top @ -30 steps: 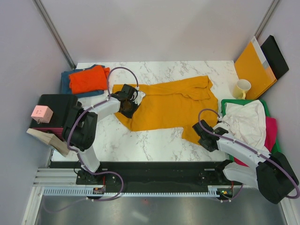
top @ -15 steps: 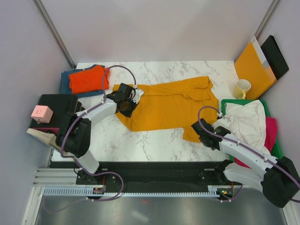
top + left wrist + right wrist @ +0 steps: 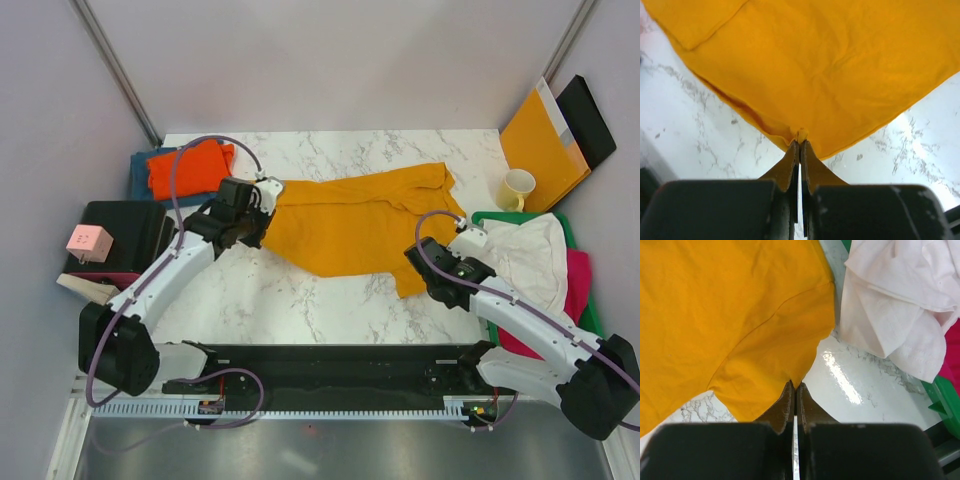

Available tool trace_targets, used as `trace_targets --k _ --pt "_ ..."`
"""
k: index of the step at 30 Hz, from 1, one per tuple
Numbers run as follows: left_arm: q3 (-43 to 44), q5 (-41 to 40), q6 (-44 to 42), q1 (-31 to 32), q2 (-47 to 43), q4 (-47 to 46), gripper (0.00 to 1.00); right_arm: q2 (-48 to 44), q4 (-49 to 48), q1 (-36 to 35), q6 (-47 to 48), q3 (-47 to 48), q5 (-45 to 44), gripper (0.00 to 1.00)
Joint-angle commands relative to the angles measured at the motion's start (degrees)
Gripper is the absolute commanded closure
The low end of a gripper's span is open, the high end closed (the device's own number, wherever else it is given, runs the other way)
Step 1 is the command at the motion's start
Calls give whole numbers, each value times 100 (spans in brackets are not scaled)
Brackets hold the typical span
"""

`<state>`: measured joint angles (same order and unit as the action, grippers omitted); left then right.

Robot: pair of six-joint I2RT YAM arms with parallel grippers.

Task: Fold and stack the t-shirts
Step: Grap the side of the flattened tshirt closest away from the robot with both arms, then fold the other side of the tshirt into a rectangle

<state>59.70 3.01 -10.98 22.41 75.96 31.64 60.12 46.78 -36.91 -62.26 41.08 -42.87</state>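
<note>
Mustard-yellow t-shirt (image 3: pixel 360 225) lies spread mid-tabletop (image 3: pixel 300 300); you have the left hand (image 3: pixel 800 146) pinched tight on its left edge and the right hand (image 3: pixel 794 387) pinched on its near-right corner, likely to stretch it flat for folding.

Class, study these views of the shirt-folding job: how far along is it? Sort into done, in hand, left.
Done: the orange t-shirt lies folded on the teal-blue t-shirt at the far-left corner. In hand: the left gripper and right gripper are each shut on an edge of the mustard-yellow t-shirt, spread out, unfolded. Left: the white t-shirt and magenta t-shirt sit crumpled in the green bin.
</note>
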Motion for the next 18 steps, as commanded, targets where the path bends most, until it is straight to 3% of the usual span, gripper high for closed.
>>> trace_targets --k 1,8,18 --pt "-345 -204 53 -289 -547 334 98 -132 32 -19 258 155 -344 100" --pt "-942 -90 -167 -1238 -1074 457 98 -246 59 -27 442 120 -301 100" --pt "-1172 16 -80 -1345 -1286 501 98 -316 24 -18 645 146 -256 100"
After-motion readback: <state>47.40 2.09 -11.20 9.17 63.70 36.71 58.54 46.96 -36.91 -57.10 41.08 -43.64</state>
